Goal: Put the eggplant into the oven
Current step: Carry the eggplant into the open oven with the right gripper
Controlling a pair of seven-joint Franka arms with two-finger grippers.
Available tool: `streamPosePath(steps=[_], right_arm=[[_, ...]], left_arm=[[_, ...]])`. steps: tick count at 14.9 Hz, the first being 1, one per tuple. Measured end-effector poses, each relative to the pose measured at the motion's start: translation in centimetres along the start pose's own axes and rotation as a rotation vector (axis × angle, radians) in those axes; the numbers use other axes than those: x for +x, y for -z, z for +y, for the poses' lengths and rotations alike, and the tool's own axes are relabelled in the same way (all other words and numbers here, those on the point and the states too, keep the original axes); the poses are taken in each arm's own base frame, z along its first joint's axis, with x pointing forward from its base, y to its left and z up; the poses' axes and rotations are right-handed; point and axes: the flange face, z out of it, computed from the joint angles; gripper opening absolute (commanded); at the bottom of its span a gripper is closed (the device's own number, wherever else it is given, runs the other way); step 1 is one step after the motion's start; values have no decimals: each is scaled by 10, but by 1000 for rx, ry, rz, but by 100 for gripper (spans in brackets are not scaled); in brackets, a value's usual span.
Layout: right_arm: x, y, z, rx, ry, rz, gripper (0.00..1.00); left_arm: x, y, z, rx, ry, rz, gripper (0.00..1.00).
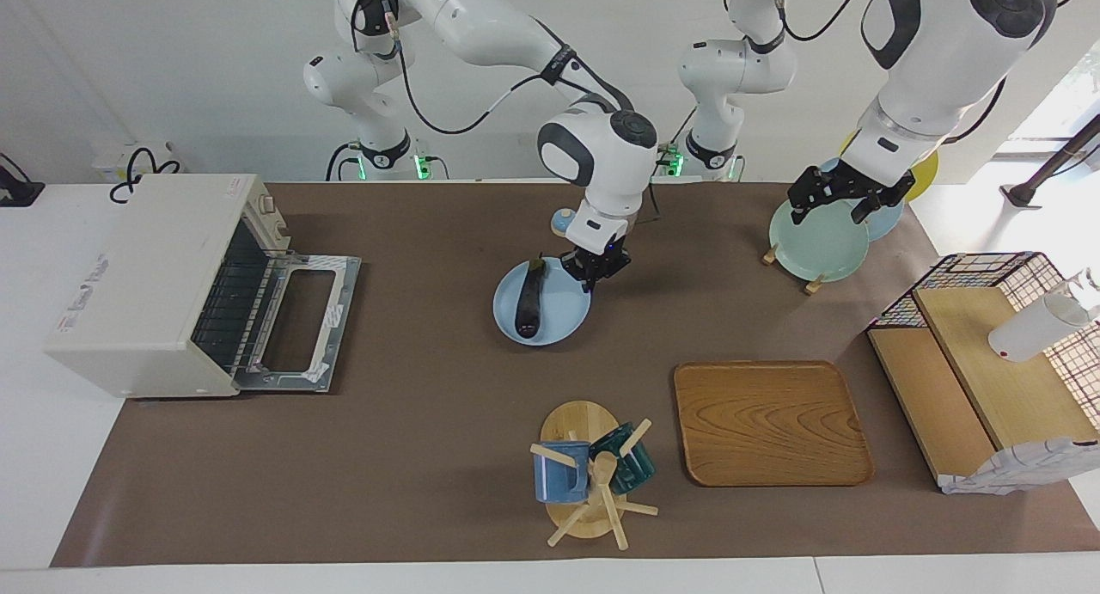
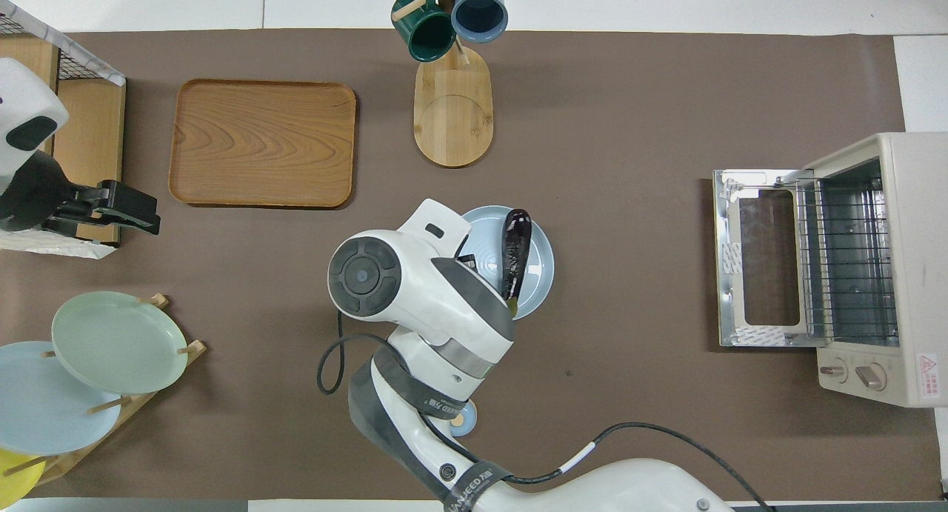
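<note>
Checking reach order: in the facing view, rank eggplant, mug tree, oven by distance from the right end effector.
From the right end effector, over the blue plate:
1. eggplant, on that plate, beside it.
2. mug tree, farther from the robots.
3. oven, at the right arm's end of the table, door open.

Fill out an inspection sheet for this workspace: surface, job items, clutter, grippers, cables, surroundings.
Surface: brown mat over a white table.
Job items: eggplant lies on a light blue plate mid-table; oven at the right arm's end, door dropped open, wire rack visible.
Clutter: wooden tray; mug tree with a blue and a green mug; plate rack with plates; wire-and-wood shelf.
Grippers: right gripper low over the plate's edge beside the eggplant, not touching it; left gripper waits, open, over the plate rack.
Cables: black cable along the right arm.
Surroundings: white wall, power strip near the oven.
</note>
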Motion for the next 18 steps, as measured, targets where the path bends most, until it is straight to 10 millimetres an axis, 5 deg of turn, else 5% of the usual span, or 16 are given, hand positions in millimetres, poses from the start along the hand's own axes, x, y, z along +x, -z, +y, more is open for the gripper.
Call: streamPosePath(steps=[4,7,9,13,18], right_arm=[[21,4,114,-35,10,-72,0],[8,1,233,-35,53,-143,0],[-9,-4,294,-25,75,-175,0],[-39,-14,364,-37,122,-220,0],[-62,-28,413,-65,163,-260,0]], left_arm=[[-10,9,-1,3,0,-8,100],[-9,8,-1,2,1,0,100],[-8,6,-2,2,2,1,100],[-7,7,-8,1,12,6,100],[-7,7,-12,1,6,7,100]])
